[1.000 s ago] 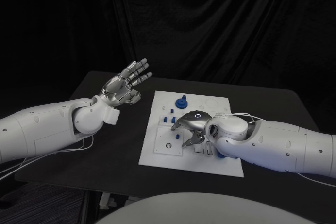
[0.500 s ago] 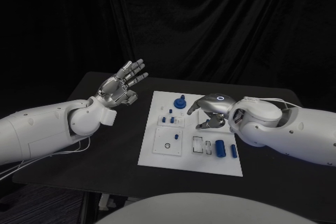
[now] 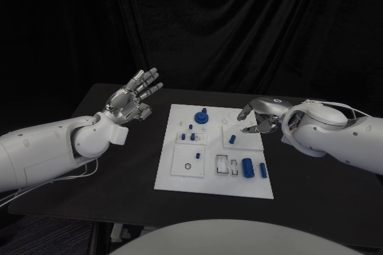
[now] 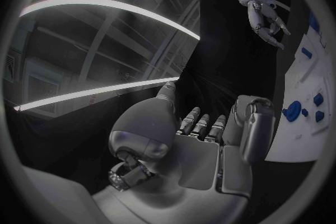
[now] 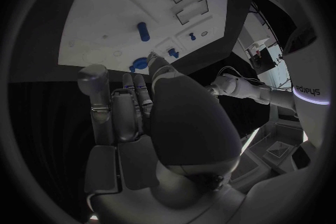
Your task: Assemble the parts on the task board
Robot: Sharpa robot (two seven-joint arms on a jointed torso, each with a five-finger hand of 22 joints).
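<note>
The white rectangular task board (image 3: pixel 180 175) is seen flat at the middle of the black table (image 3: pixel 119 172). Small blue parts are spread over it: a round knobbed piece (image 3: pixel 200 117) near the far edge, short pegs (image 3: pixel 188 136) left of centre, one upright peg (image 3: pixel 232 139) on a raised white square, and two cylinders (image 3: pixel 249 168) laid side by side near the right edge. The left hand (image 3: pixel 131 97) is held raised left of the board, fingers spread, nothing grasped. The right hand (image 3: pixel 261 115) is poised over the board's far right corner, fingers loosely curled downward, nothing visibly held.
</note>
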